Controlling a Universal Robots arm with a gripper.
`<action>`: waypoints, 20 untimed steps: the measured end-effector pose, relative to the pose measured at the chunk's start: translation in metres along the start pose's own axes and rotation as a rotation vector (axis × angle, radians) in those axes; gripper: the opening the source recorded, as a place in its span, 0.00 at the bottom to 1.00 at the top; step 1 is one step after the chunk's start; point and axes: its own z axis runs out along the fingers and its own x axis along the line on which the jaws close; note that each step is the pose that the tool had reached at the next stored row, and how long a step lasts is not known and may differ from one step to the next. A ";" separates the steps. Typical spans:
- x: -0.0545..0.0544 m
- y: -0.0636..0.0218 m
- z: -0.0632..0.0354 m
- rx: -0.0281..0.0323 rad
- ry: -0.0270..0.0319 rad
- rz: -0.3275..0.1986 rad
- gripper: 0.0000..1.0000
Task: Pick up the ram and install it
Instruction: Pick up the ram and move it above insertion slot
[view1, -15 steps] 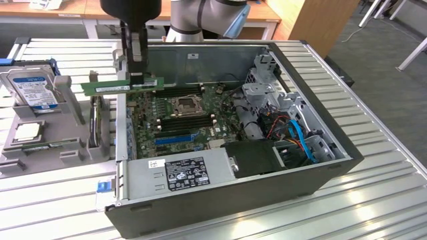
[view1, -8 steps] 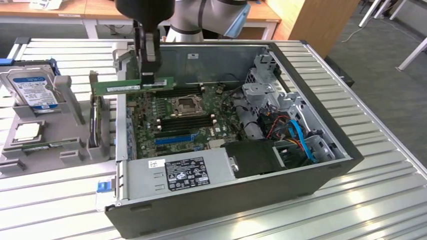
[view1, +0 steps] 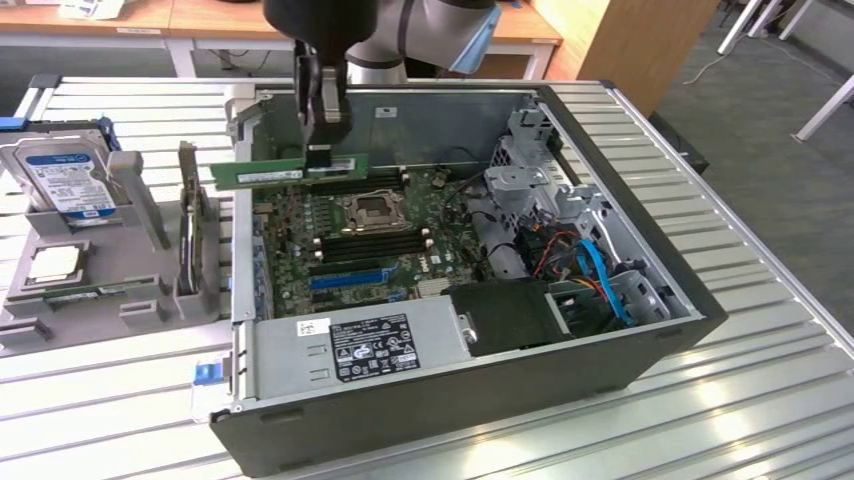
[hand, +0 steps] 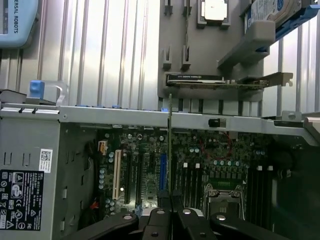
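Currently the gripper (view1: 320, 148) is nearly closed on the ram (view1: 267, 172), above the motherboard (view1: 360, 245). Judged light, stiff, fragile: hold the upper edge, avoid the chips and contacts.

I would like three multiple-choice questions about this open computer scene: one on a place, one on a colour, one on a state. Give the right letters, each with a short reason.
1. Where is the long green ram stick?
A) lying on the table beside the case
B) above the green motherboard in the open grey computer case
C) standing in the holder

2. What colour is the large label on the silver power supply box?
A) red
B) yellow
C) black

3. How is the black claw?
A) open and empty
B) shut on the ram stick
C) shut on a cable

Answers: 1 B, the stick hangs over the board, not seated; 2 C, the label is black with white print; 3 B, the claw pinches the stick's upper edge.
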 end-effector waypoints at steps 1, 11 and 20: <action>0.000 -0.0026 -0.0001 -0.0002 -0.0001 0.000 0.11; 0.002 -0.0277 -0.0015 -0.0022 -0.0001 0.000 0.11; 0.005 -0.0514 -0.0028 -0.0063 -0.0002 0.000 0.11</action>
